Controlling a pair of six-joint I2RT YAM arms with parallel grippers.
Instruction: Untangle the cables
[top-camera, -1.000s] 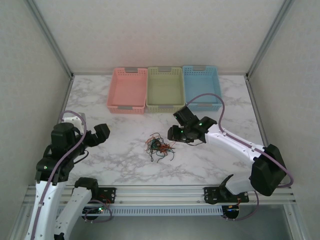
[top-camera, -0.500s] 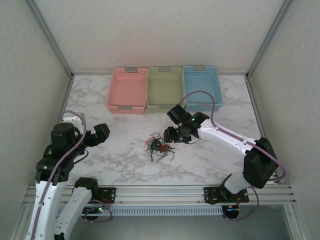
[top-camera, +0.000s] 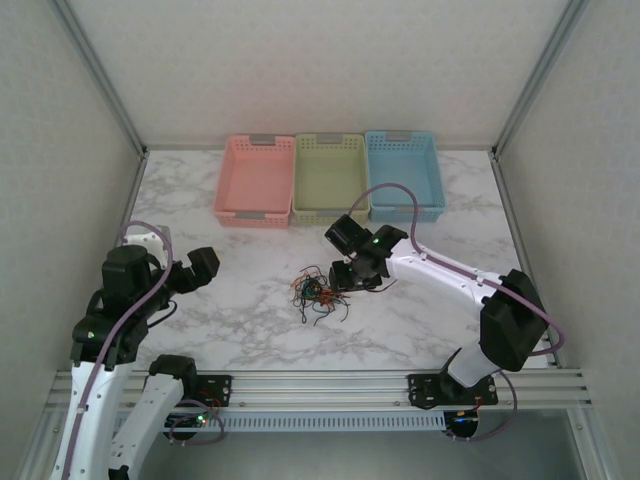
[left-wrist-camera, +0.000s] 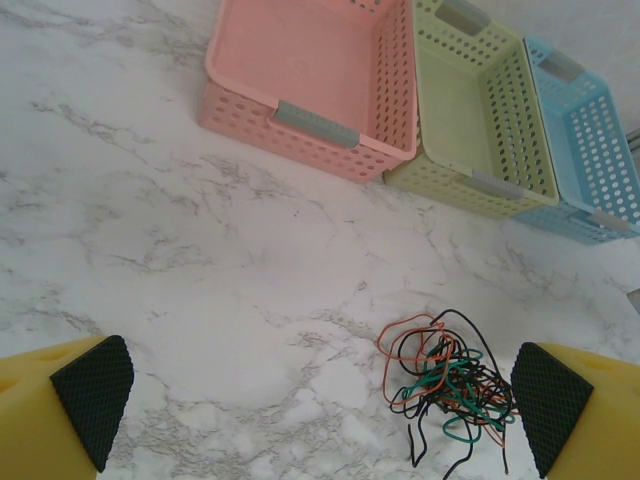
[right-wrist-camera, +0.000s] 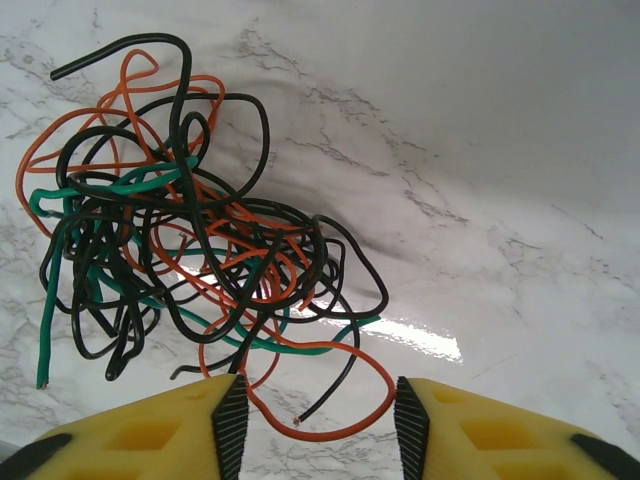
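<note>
**A:** From above, where are the cables (top-camera: 318, 295)?

**B:** Bunched mid-surface (top-camera: 240, 335). The right jaws sit just beside them at their 2 o'clock. The left jaws are well apart at 9 o'clock. A row of baskets (top-camera: 330, 213) stands at 12 o'clock.

**A:** And the left wrist view?

**B:** The left jaws are spread fully, gripping nothing. The cables lie at 4 o'clock, near the right-hand pad (left-wrist-camera: 548, 405).

**A:** Right wrist view?

**B:** The right jaws are partly open, clamped on nothing. An orange strand (right-wrist-camera: 340, 433) loops between the pads at 6 o'clock. The rest of the cables spread towards 10 o'clock.
</note>
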